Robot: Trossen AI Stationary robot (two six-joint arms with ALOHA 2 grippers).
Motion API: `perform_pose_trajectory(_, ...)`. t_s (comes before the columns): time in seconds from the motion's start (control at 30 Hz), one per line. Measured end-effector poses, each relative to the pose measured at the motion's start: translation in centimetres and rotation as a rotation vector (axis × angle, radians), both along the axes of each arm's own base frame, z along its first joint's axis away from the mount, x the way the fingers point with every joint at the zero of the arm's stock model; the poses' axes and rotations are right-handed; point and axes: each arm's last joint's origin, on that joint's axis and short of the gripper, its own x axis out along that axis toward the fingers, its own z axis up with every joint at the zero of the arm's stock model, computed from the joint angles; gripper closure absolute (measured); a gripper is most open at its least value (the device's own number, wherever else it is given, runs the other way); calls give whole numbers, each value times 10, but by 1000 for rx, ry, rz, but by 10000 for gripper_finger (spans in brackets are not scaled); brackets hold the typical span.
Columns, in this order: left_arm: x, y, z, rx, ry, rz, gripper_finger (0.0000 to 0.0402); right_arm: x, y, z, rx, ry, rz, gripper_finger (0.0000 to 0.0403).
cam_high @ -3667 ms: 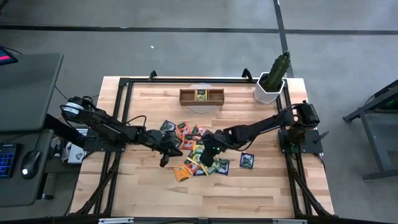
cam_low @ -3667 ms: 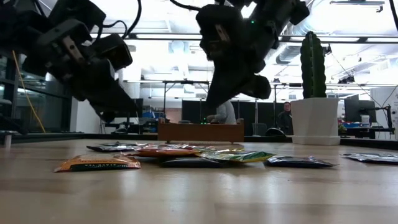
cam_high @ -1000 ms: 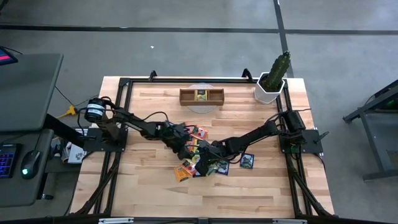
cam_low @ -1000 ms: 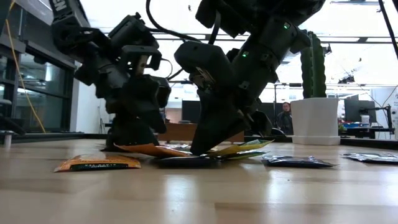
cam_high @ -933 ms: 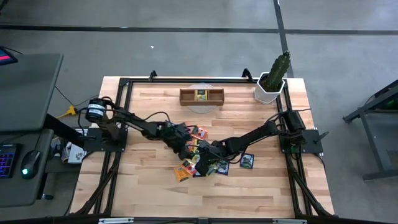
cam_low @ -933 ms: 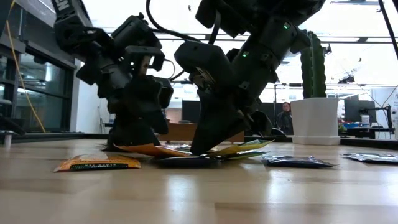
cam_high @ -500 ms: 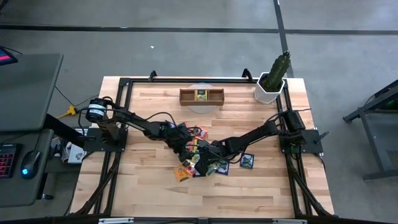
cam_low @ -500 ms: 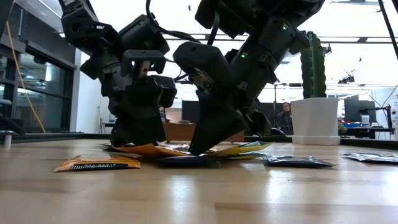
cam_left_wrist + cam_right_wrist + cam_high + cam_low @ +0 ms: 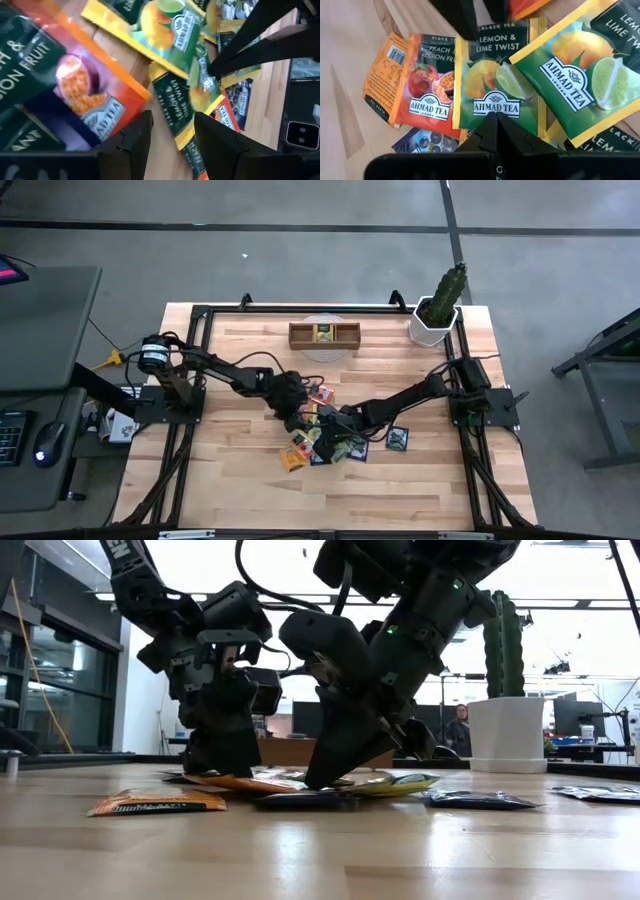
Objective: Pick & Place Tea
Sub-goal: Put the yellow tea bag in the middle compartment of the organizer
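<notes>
Several tea sachets, orange, yellow-green and dark, lie in an overlapping heap [image 9: 325,430] mid-table. My left gripper [image 9: 299,422] is open and points down into the heap's left side. Its fingers stand either side of a yellow-green sachet's corner [image 9: 172,112], next to an orange sachet [image 9: 85,95]. My right gripper [image 9: 322,440] is shut, with its tips down on a yellow-green Lemon & Lime sachet [image 9: 495,80]. An orange Peach sachet [image 9: 425,85] lies beside that one. In the low view both grippers [image 9: 215,770] [image 9: 318,780] reach the heap. My left gripper has its fingertips [image 9: 135,132] down at the heap. I cannot tell whether they touch a sachet. My right gripper presses its shut fingertips on the Lemon & Lime sachet at the middle of one edge [image 9: 495,111]. It comes slanting down from the table's right. The sachet lies flat on the heap.
A brown wooden tray [image 9: 324,333] stands at the far middle with one sachet in its centre compartment. A potted cactus [image 9: 440,305] stands at the far right. One dark sachet [image 9: 397,438] lies apart from the heap.
My left gripper has shifted a little toward the far edge over the heap and has tipped more upright. The yellow-green sachet's raised end beside my right gripper has sunk flatter onto the heap. My right gripper has moved down onto the heap.
</notes>
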Motion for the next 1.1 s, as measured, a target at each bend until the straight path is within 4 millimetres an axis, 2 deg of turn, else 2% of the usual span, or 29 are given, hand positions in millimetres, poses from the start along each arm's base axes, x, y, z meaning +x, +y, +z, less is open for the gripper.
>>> perform_pose_trajectory(0.53, -1, -3, 0, 5, 27, 27, 248, 1, -2, 0, 7, -2, -3, 403)
perform_pose_trajectory(1.1, 1, -7, -6, -26, 44, 24, 248, 7, -13, 2, 16, -51, -24, 403)
